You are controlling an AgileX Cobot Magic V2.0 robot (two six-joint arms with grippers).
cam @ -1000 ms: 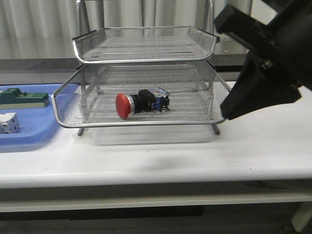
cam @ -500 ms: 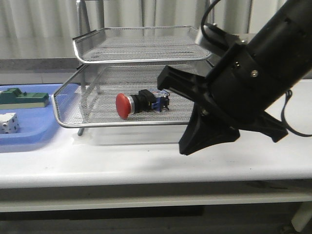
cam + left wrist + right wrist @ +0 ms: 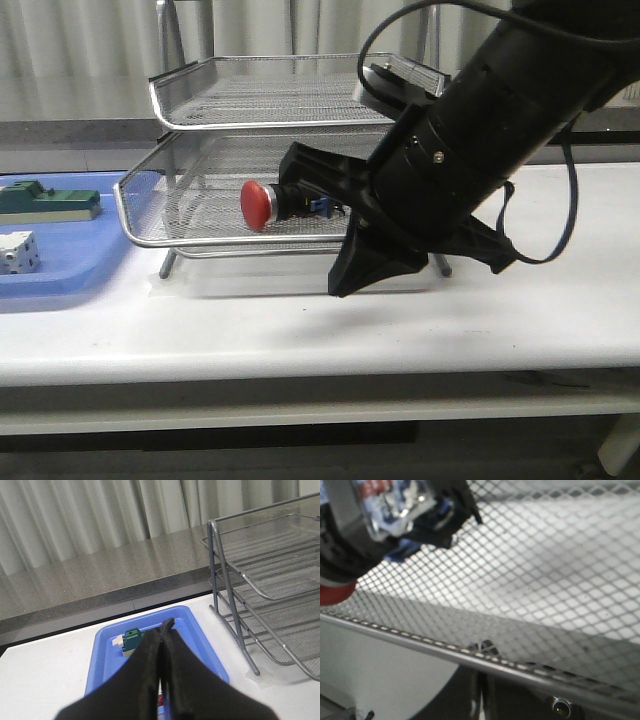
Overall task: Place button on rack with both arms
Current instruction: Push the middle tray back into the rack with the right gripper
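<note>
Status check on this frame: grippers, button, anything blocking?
Left gripper shut, empty, above the blue tray. Right gripper shut at the rack lower tray's front rim. Button lying inside that tray. Nothing blocking.

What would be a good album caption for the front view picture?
Right hand reaches in at the front rim of the rack, where the red button lies in the lower tray.

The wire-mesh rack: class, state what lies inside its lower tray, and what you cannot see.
Inside the lower tray of the rack lies the push-button, red head facing left. The right arm covers its rear block and the tray's right half, so anything there is hidden.
</note>
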